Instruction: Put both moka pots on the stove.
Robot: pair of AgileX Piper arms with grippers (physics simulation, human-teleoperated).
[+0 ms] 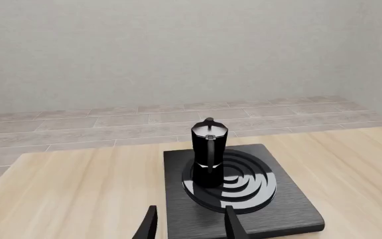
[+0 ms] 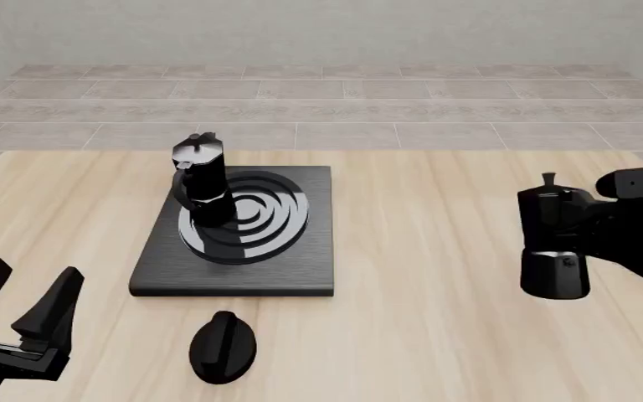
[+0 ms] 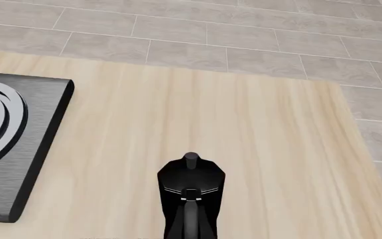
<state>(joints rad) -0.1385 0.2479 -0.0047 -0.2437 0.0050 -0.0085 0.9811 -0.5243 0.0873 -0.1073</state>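
- Left gripper (image 2: 23, 295): fingers spread apart, holding nothing; stove (image 2: 299, 268) lies ahead of the fingertips.
- First moka pot (image 2: 202, 188): upright on the stove's rings, well beyond the left fingers.
- Right gripper (image 2: 606, 222): clamped on the second moka pot (image 2: 554, 249), held upright, well apart from the stove.
- Black oval knob (image 2: 223, 347): on the table (image 2: 434, 251), beside the left fingers.

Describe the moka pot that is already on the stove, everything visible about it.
The moka pot on the stove is small, glossy black and faceted, waisted at the middle, with a black lid, a top knob and a curved side handle that faces the left wrist camera. It stands upright on the stove, on the left part of the concentric silver-grey rings. Nothing else touches it: the left gripper is open and well short of it, near the table's front edge.
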